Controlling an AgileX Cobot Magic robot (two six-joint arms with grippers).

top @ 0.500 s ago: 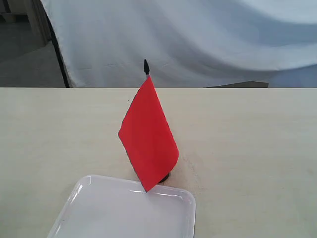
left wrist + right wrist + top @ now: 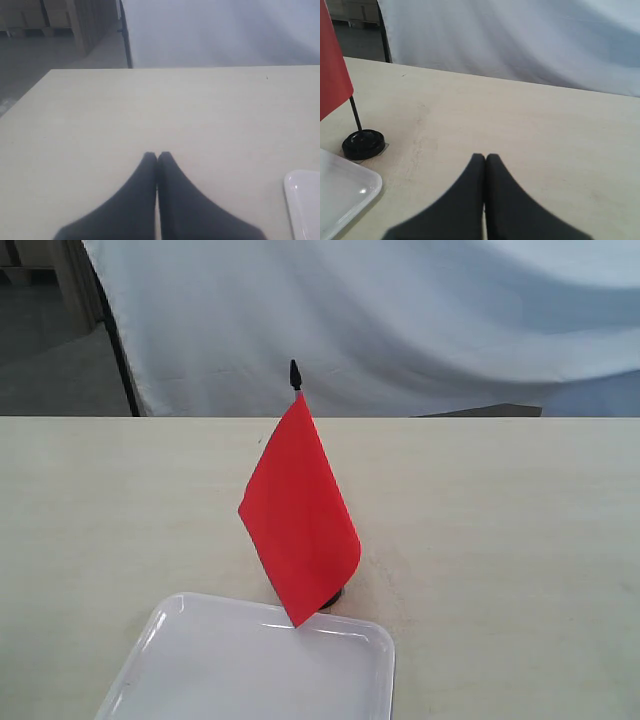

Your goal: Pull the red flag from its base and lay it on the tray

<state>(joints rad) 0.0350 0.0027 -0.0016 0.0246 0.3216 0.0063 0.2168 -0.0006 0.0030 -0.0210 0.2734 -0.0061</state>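
1. The red flag (image 2: 300,510) stood upright on its thin black stick, seated in the base (image 2: 363,144), so the pull-off had not yet been made. In the exterior view the hanging cloth hid most of the base.
2. The base rested on the pale table (image 2: 500,520) just beyond the far rim of the white tray (image 2: 250,670), near its corner but apart from it. That left only a short carry to lay the flag down.
3. The left gripper (image 2: 157,156) had its fingers pressed together with nothing between them. It was above bare table, with only a tray corner at the edge of its view and no flag in sight.
4. The right gripper (image 2: 485,157) was likewise closed and empty. Its camera took in the stick and base off to one side, so this arm seemed better placed to reach.
5. Its jaws would have to open before taking the stick, and the light base might lift unless held down.
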